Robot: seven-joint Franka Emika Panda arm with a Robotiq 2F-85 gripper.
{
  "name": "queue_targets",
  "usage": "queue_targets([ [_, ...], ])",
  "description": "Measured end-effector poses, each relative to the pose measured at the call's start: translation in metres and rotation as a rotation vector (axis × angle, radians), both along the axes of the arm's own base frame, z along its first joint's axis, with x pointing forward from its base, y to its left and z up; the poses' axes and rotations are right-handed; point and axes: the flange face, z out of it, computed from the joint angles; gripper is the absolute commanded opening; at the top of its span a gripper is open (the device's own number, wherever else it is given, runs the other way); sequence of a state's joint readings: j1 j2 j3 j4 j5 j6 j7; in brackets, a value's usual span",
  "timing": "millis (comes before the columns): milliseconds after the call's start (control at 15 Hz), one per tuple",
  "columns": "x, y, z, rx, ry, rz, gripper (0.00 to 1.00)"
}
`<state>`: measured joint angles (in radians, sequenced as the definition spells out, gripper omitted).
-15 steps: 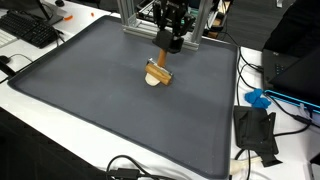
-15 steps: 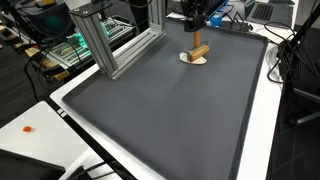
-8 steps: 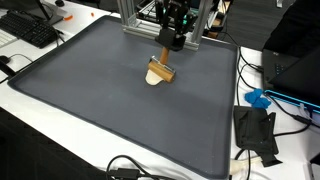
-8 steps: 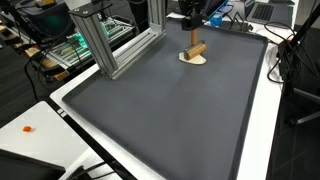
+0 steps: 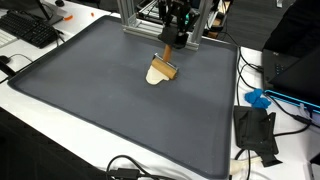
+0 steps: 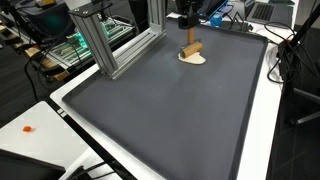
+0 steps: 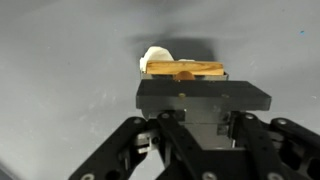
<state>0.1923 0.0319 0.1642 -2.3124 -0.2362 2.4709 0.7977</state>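
Wrist view: your gripper (image 7: 186,80) has its fingers closed on the handle of a small wooden roller (image 7: 185,70).
You hold the roller just above the far part of the grey mat (image 5: 90,110), with a pale round piece (image 5: 154,78) lying on the mat right under it; the two touch. The roller looks light, stiff and dry, so a firm pinch on its upright handle should keep it from tipping.

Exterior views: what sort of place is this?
Probably a robotics lab or workshop: an aluminium frame, a keyboard and loose cables ring the mat where a gripper holds a wooden roller.
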Motion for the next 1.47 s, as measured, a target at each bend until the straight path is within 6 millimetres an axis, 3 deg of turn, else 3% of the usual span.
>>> queue_targets([
  [1133,-0.0053,-0.0001,0.0001,-0.001,0.066,0.007,0.22],
  [1467,-0.004,0.001,-0.0009,-0.007,0.034,-0.082,0.22],
])
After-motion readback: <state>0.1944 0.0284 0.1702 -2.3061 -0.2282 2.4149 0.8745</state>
